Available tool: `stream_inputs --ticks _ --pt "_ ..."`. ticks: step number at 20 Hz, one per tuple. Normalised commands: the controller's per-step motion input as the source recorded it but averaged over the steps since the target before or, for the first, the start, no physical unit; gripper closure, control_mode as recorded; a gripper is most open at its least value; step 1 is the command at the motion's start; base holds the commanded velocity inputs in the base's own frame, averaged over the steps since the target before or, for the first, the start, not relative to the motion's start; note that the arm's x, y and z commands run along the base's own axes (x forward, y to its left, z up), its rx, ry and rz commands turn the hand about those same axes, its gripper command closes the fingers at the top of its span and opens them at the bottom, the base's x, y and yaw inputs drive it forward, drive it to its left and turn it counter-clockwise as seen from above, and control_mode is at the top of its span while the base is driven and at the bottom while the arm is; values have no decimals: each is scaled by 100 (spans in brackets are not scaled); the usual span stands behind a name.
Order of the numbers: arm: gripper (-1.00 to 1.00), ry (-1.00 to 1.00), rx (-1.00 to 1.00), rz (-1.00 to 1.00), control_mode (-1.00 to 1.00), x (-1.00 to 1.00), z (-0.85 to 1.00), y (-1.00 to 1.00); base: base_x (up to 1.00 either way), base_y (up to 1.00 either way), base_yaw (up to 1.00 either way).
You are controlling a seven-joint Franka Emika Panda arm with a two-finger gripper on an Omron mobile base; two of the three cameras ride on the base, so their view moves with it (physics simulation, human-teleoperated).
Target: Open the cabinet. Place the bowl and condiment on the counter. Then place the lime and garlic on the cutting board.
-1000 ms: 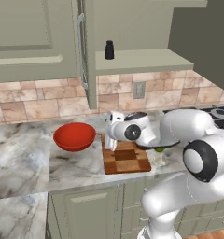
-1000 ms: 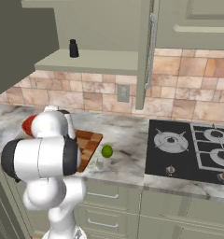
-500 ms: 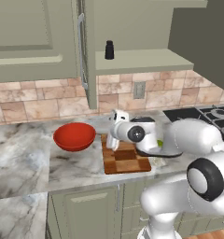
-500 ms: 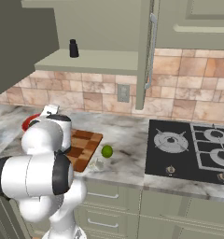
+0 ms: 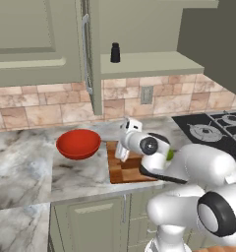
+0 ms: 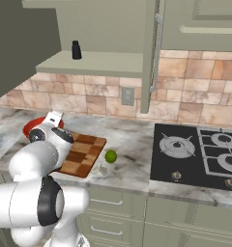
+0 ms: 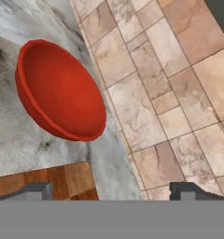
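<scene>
The cabinet (image 5: 139,29) stands open, its doors (image 6: 152,43) swung out. On its shelf stands the black condiment (image 5: 115,52) (image 6: 76,49). The red bowl (image 5: 78,143) (image 7: 58,91) rests on the marble counter (image 5: 26,167), left of the chequered cutting board (image 5: 130,170) (image 6: 84,149). My gripper (image 5: 122,147) (image 6: 52,118) (image 7: 114,191) hovers open over the board's far left corner, facing the bowl and the tiled wall, nothing between its fingers. The lime (image 6: 110,156) and the whitish garlic (image 6: 102,169) lie on the counter just right of the board.
A black gas hob (image 5: 213,130) (image 6: 205,152) is set into the counter to the right. A wall socket (image 6: 127,95) sits in the tiled backsplash under the shelf. The open left door with its bar handle (image 5: 85,54) hangs above the bowl.
The arm's elbow has swung and folded in while the hand stayed over the board's far left corner. The jaws stayed open. Bowl, bottle, lime and garlic have not moved.
</scene>
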Motion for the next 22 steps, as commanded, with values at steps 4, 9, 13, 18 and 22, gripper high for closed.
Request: stream_inputs --ticks 4,9,13,18,22 --pt "-100 11 0 -8 -100 -13 70 -5 0 0 0" --pt "-100 12 0 -9 -100 -14 70 -7 0 0 0" --pt "-100 12 0 -10 -100 -17 68 -9 0 0 0" --pt "-100 13 -4 -10 -100 -24 47 -12 0 0 0" --pt "-100 16 -10 -10 -100 -39 6 -17 0 0 0"
